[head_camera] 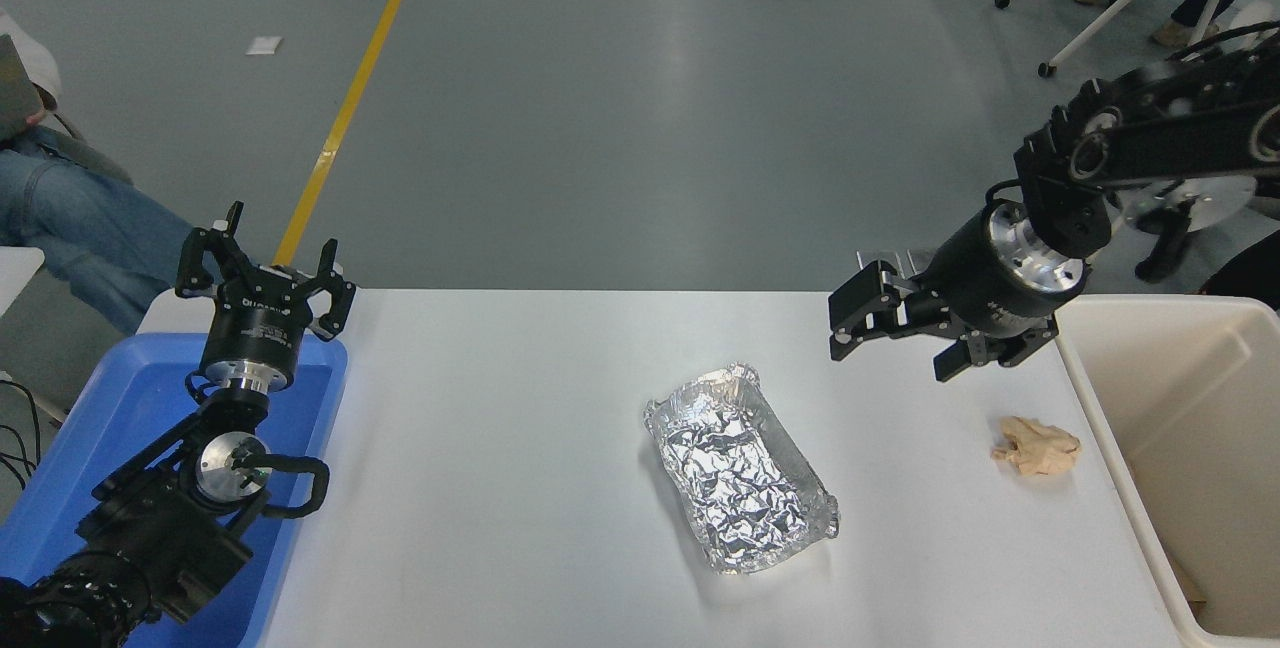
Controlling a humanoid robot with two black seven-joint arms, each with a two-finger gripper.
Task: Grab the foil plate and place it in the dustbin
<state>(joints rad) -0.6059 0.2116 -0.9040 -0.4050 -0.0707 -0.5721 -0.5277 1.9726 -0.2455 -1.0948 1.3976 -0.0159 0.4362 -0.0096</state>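
The foil plate [741, 469] lies near the middle of the white table [500, 448], empty and untouched, its long axis running from about eleven o'clock to five o'clock. The right claw [885, 348] hangs above the table's far side, at roughly one o'clock from the plate, and its fingers stand wide apart with nothing between them. From that claw the plate sits down toward seven o'clock, near but clearly apart.

The plate's far short end is the part closest to the right claw, so I'd judge the rim there to be the natural place to bite. How high the claw rides above the table is hard to read from this angle.

The left claw [265, 273] is parked over the blue tub [120, 448] at nine o'clock, fingers spread, well apart from the plate; the right arm is plainly nearer.

The dustbin [1110, 408] stands at three o'clock off the table's right edge, with a crumpled paper wad [1036, 445] on the table between plate and bin.
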